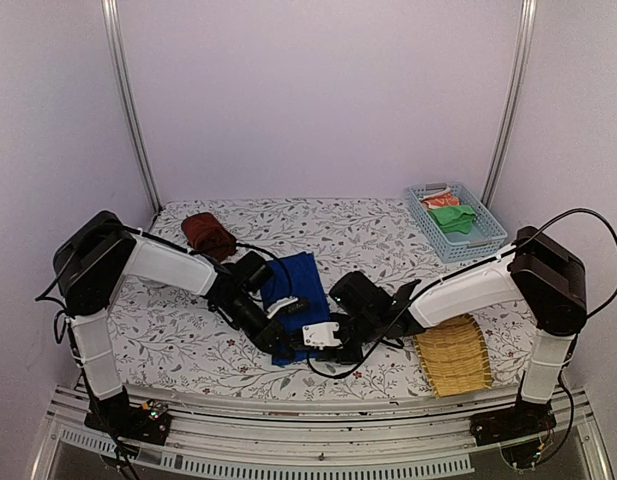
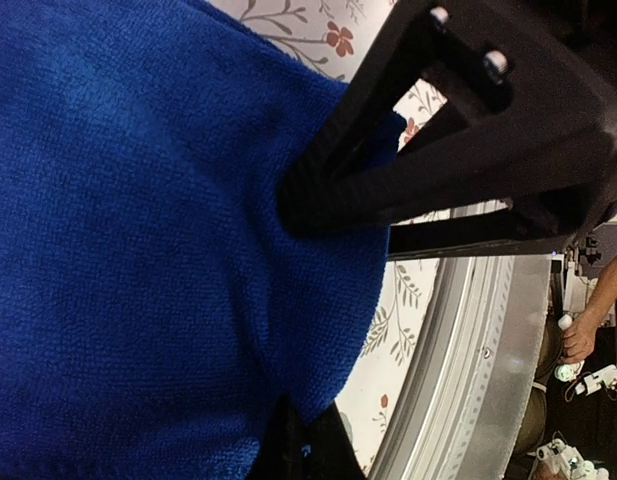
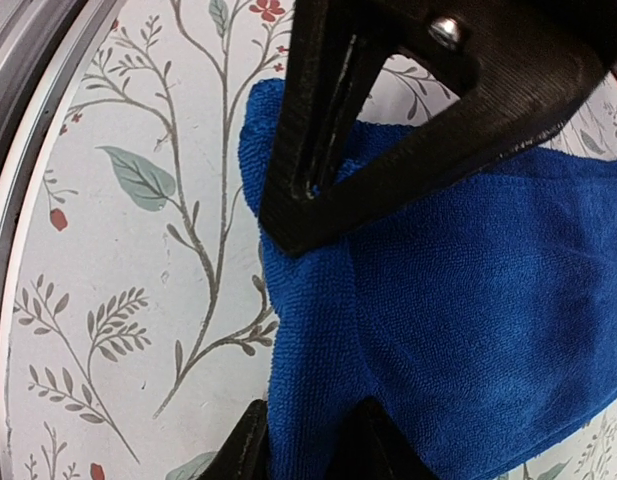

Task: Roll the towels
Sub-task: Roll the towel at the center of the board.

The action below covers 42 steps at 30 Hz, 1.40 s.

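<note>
Royal blue towel (image 1: pixel 293 280), floral-print tablecloth (image 1: pixel 338 235)

Light-blue basket (image 1: pixel 471 250) with green cloth (image 1: pixel 454 217); yellow woven mat (image 1: pixel 452 356)

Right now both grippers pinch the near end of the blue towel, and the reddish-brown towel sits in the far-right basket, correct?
No. The top external view shows the reddish-brown towel bundled on the table at the far left; the basket holds a green cloth and an orange-red cloth. Only the left gripper pinches the blue towel's near end; the right is still closing on it.
</note>
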Each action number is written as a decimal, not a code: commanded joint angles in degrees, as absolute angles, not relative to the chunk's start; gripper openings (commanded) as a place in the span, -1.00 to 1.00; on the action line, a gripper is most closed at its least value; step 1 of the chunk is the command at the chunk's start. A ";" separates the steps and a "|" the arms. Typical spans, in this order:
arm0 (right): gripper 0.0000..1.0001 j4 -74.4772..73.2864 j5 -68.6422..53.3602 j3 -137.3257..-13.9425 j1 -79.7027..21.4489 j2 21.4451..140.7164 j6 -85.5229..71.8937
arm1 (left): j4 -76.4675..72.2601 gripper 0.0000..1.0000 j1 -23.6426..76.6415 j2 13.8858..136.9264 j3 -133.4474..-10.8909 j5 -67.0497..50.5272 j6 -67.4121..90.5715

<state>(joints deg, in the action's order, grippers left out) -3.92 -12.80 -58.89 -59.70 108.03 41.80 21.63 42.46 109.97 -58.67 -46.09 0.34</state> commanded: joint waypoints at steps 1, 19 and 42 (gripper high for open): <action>-0.51 -3.27 -13.70 -60.64 -60.16 109.77 40.77 | 20.51 -1.00 41.75 110.89 -58.59 -46.51 0.70; -0.95 -30.15 -42.08 -76.60 -52.03 118.74 35.65 | -31.72 0.07 59.10 76.50 -19.18 -5.70 11.10; -0.92 -42.74 -51.43 -87.18 -48.33 128.09 36.53 | -33.49 -0.68 60.52 93.57 -26.83 -7.95 0.38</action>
<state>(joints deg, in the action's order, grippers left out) -38.76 -49.84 -85.27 -48.31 126.85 34.68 -33.19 59.75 93.30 -26.26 -5.45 -0.32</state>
